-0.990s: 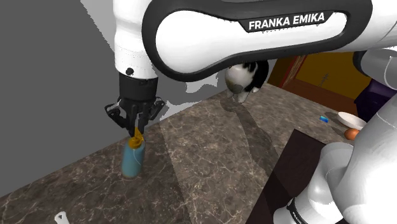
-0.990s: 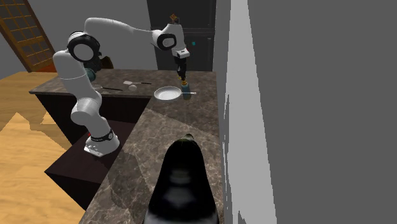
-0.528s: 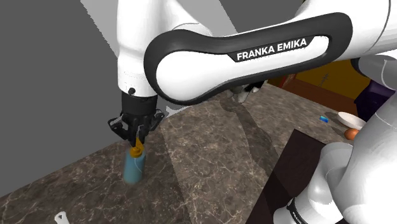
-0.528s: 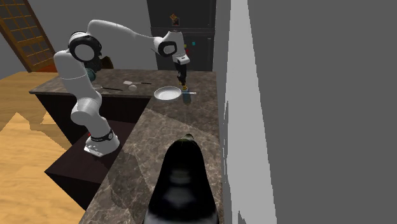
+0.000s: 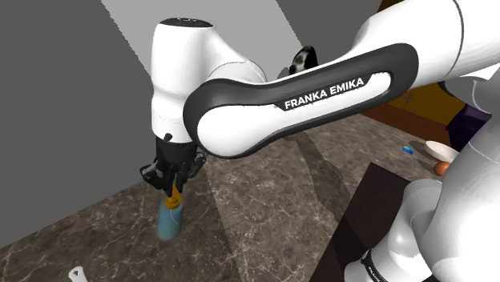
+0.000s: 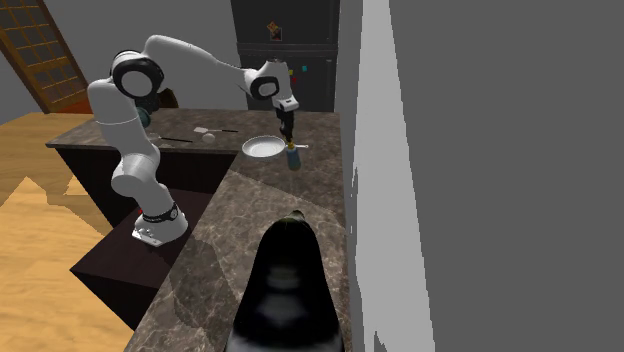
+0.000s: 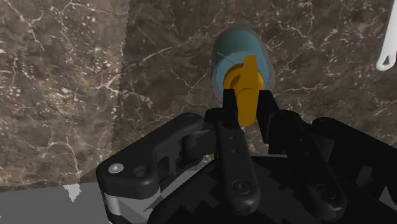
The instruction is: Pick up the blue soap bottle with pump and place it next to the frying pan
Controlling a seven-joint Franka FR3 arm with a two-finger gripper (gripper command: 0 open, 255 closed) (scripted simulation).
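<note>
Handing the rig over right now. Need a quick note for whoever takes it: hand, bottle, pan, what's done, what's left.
Hand: shut on the soap bottle, with the fingers clasping its orange pump from above.
Things: the blue bottle is upright under the hand, over the dark marble counter. It is close beside the frying pan, on the pan's handle side. Cannot tell whether its base touches the counter.
Done: the bottle is in the grasp and next to the pan.
Left: probably lower it if it is not down yet, open the hand, then lift straight up clear of the pump.
</note>
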